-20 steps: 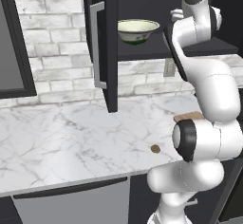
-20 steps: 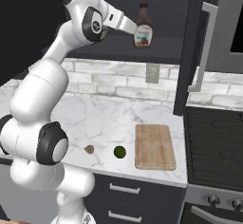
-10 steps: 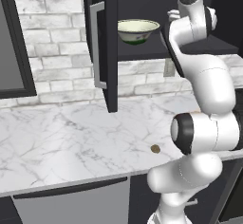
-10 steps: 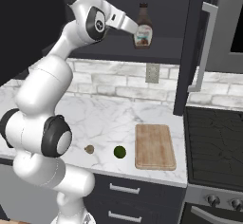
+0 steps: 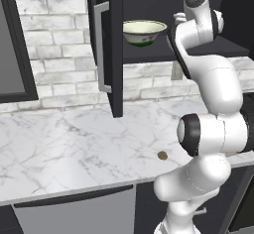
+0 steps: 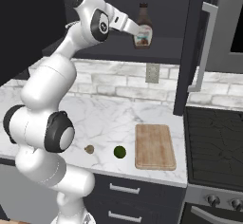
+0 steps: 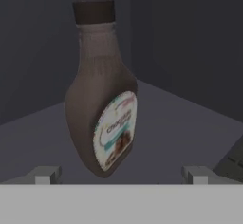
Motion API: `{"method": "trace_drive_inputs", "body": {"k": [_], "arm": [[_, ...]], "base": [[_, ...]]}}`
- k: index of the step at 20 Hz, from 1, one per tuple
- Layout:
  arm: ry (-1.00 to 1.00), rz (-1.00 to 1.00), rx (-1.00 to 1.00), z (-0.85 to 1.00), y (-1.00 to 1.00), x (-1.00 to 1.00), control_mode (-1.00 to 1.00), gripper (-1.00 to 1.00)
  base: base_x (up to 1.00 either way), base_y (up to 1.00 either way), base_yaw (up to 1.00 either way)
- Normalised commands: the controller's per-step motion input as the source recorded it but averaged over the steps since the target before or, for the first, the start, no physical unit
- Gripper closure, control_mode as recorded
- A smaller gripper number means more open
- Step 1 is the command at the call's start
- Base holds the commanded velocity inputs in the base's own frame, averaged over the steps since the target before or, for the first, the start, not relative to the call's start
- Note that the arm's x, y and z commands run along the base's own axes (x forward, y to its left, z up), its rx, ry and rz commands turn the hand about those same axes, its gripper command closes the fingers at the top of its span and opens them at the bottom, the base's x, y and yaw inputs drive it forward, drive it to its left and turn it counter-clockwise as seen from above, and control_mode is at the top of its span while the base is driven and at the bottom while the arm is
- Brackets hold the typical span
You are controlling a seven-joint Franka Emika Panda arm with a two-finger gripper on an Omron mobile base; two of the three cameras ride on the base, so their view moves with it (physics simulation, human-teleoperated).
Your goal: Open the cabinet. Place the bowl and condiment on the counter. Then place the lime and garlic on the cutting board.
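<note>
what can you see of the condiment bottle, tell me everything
The condiment is a slim dark-brown bottle with a dark cap, ribbed neck and pale oval label. It stands upright on the dark shelf inside the open cabinet. The open pincer faces it, fingertips short of it, not touching.

The cabinet (image 5: 115,44) is black, with a shiny silver handle (image 5: 101,54). The bowl (image 5: 144,31) is creamy white with a green band low on its side. The condiment bottle (image 7: 102,95) is dark brown, with a darker cap and a pale label. The counter (image 6: 114,118) is white marble with thin grey lines. The lime (image 6: 120,152) is dark green. The garlic (image 6: 88,149) is tan brown. The cutting board (image 6: 154,146) is light brown wood. The wall (image 5: 54,54) has whitish grey bricks.
</note>
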Motion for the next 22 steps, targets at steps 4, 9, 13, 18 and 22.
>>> {"method": "trace_drive_inputs", "body": {"k": [4, 9, 13, 18, 22], "arm": [[0.00, 0.00, 0.00, -0.06, -0.04, 0.15, -1.00, -1.00], [0.01, 0.00, 0.00, -0.01, 0.00, 0.19, -1.00, -1.00], [0.01, 0.00, 0.00, 0.00, 0.00, 0.26, -1.00, -1.00], [0.03, 0.00, -0.03, 0.00, -0.09, 0.22, -1.00, -1.00], [0.03, 0.00, -0.04, 0.00, -0.06, 0.22, -1.00, -1.00]], "base": [[0.00, 0.00, 0.00], [0.00, 0.00, 0.00], [0.00, 0.00, 0.00], [0.00, 0.00, 0.00], [0.00, 0.00, 0.00]]}}
